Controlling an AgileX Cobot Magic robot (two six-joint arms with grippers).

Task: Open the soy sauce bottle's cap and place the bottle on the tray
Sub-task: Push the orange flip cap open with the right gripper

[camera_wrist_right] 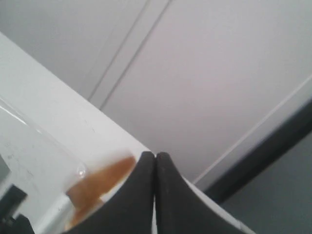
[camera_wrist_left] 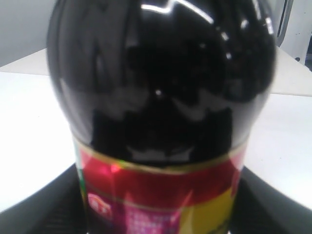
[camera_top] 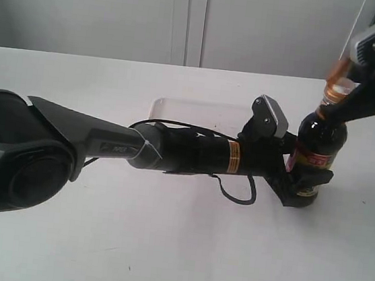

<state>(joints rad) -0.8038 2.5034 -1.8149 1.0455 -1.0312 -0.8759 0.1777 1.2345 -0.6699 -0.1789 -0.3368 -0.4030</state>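
The soy sauce bottle (camera_top: 322, 137) stands upright on the white table, just right of the tray (camera_top: 191, 108). It is dark, with a red and yellow label (camera_wrist_left: 161, 195). My left gripper (camera_top: 308, 183) reaches in from the left and is shut on the bottle's lower body, with black fingers (camera_wrist_left: 36, 207) on both sides of the label. The golden cap (camera_top: 338, 71) looks tilted above the white spout and is blurred. My right gripper (camera_top: 340, 110) comes down from the upper right against the neck. Its fingertips (camera_wrist_right: 146, 163) are pressed together, holding nothing, with the cap (camera_wrist_right: 100, 179) beside them.
The left arm (camera_top: 193, 151) and its cable lie across the middle of the table in front of the tray. A grey wall with vertical panel seams (camera_top: 188, 18) stands behind the table. Bare white tabletop (camera_top: 175, 247) lies in the foreground.
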